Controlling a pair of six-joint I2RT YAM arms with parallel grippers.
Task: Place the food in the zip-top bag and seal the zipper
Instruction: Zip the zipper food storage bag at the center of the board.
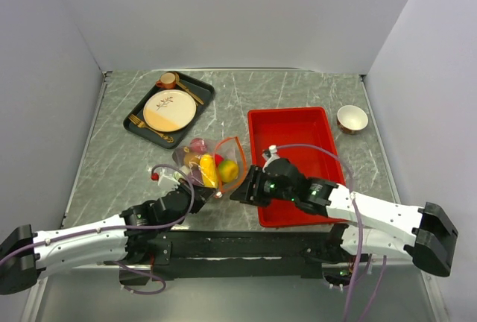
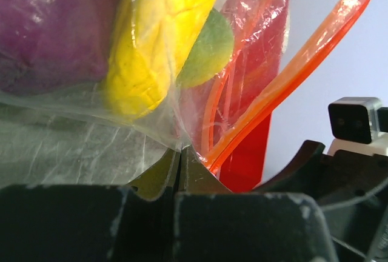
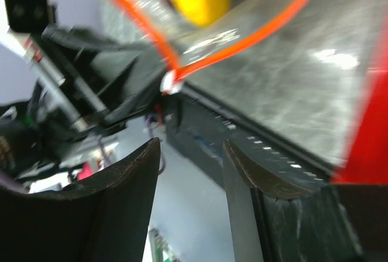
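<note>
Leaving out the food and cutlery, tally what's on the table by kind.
trays: 2, the black tray and the red tray
plate: 1
bowl: 1
cup: 1
zip-top bag: 1
Total: 6

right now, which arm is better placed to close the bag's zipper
Right. The right end effector stands open just short of the small white tab on the thin orange-red zipper strip; the left end effector is shut on the clear floppy plastic bag, anchoring it.

Clear zip-top bag edged by orange-red zipper, yellow and purple food, red tray, grey veined table
</note>
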